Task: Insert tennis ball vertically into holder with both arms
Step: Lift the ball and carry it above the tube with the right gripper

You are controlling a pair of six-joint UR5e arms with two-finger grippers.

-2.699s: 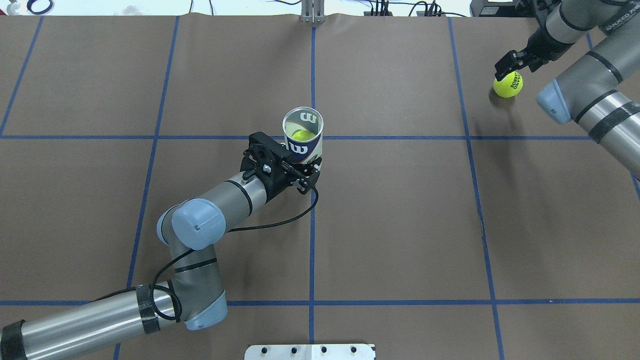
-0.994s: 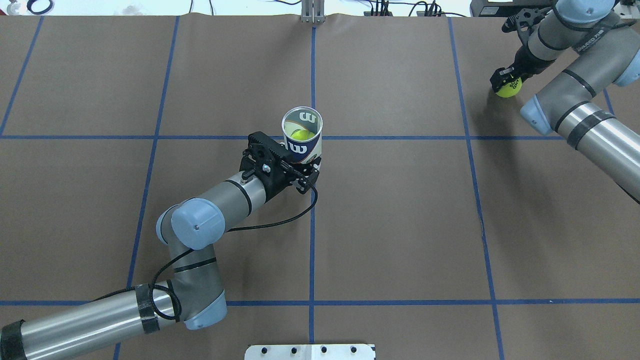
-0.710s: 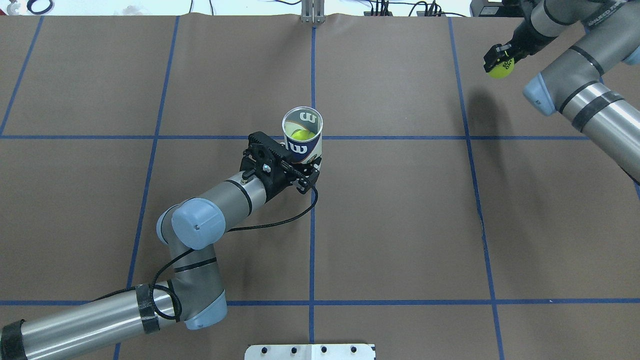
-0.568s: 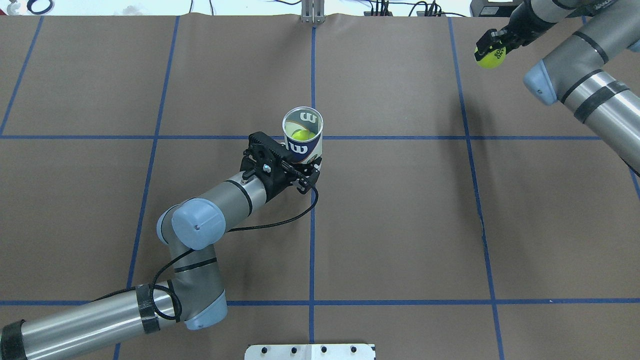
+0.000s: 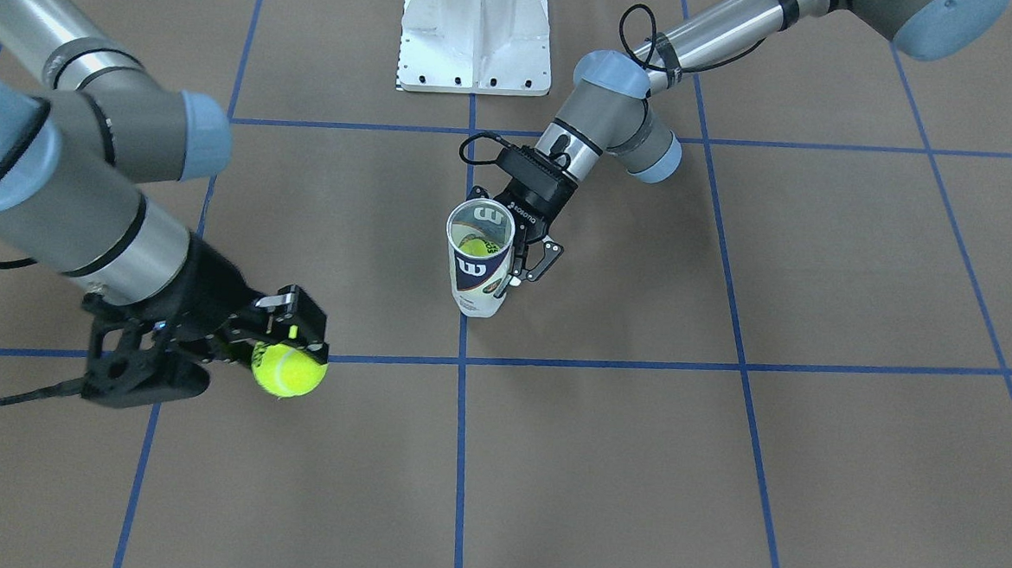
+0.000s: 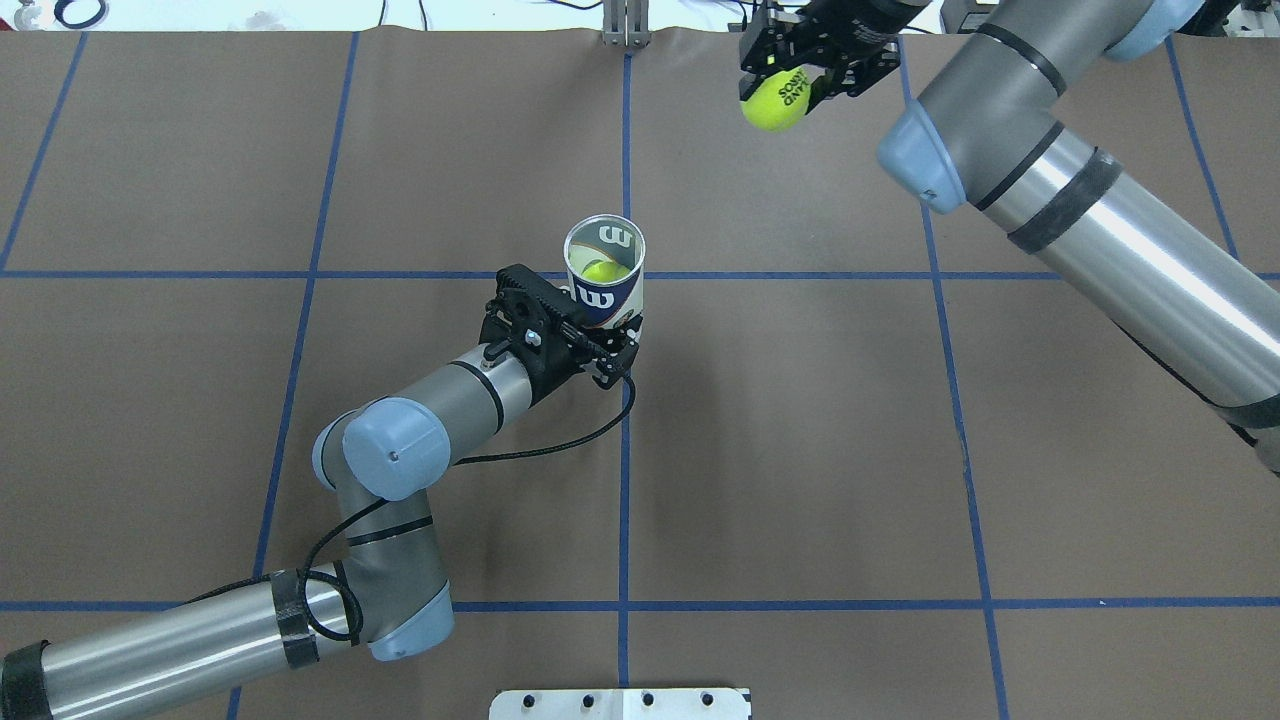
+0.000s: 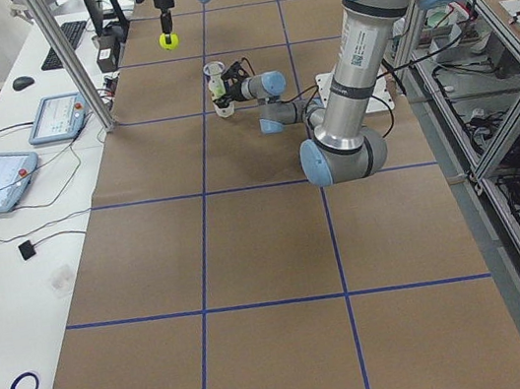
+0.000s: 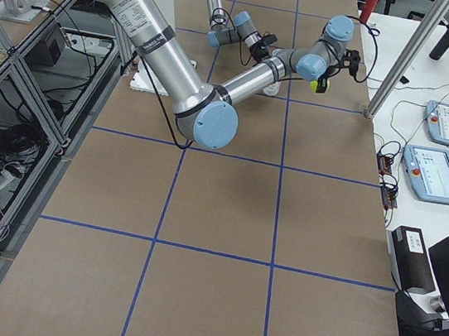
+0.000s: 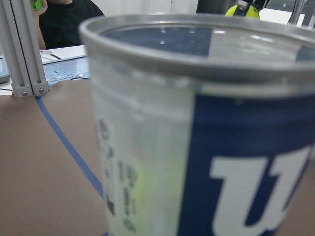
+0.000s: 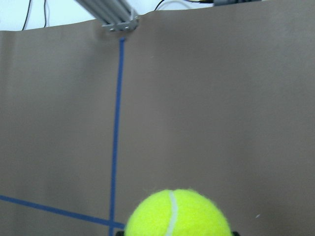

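Your R gripper (image 6: 792,82) pinches ball (image 6: 771,104), well apart from can (image 6: 601,296); L gripper (image 6: 604,326) clamps can, 2nd ball (image 6: 600,269) inside.

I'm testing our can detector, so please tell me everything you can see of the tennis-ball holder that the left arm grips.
The holder is a clear plastic cylinder with a silvery rim and a navy-and-white label bearing a white W. It stands upright on the brown table, its mouth open to the top, and a yellow-green ball shows inside it. The left gripper is shut on its middle part from the robot's side.
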